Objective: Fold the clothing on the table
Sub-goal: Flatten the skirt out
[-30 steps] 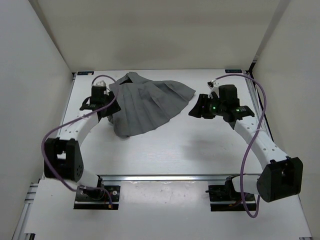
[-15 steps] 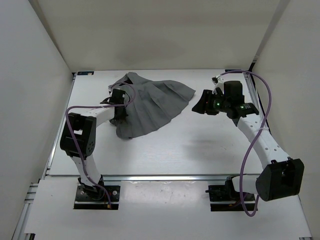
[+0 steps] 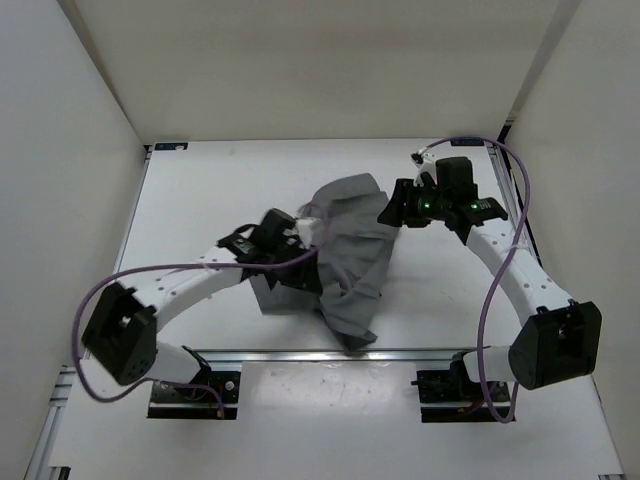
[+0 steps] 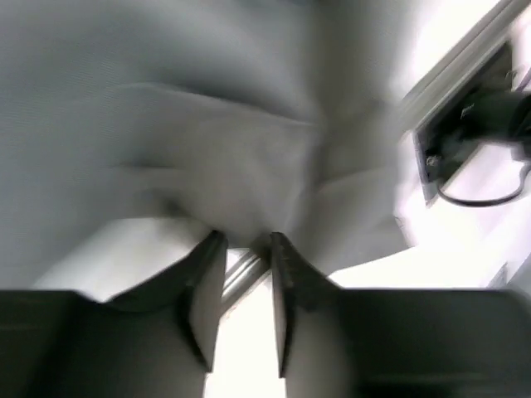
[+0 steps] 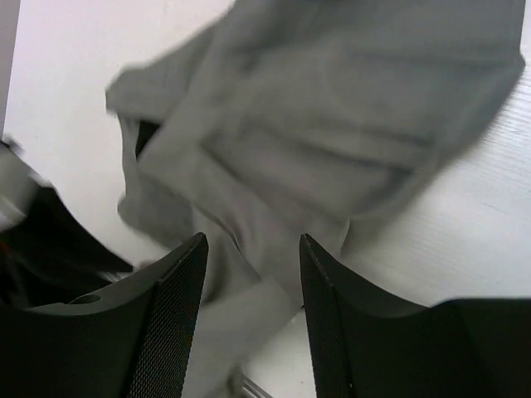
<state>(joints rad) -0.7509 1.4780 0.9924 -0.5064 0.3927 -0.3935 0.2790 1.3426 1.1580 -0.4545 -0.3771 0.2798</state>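
White back wall (image 3: 330,60), matching side walls (image 3: 60,150) (left and right), all plain

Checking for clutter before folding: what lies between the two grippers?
Only the clothing, bunched in a heap, fills the stretch between the left gripper and the right gripper; the top external view shows it.

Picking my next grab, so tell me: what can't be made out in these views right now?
- Left gripper: the left wrist view is motion-blurred, so whether it pinches the skirt cannot be told. The top view is too small to settle it.
- Which edge of the skirt is which: lost in its bunched folds in every view.
- Skirt's near end: the right wrist view cuts it off at the bottom edge, behind the right gripper.
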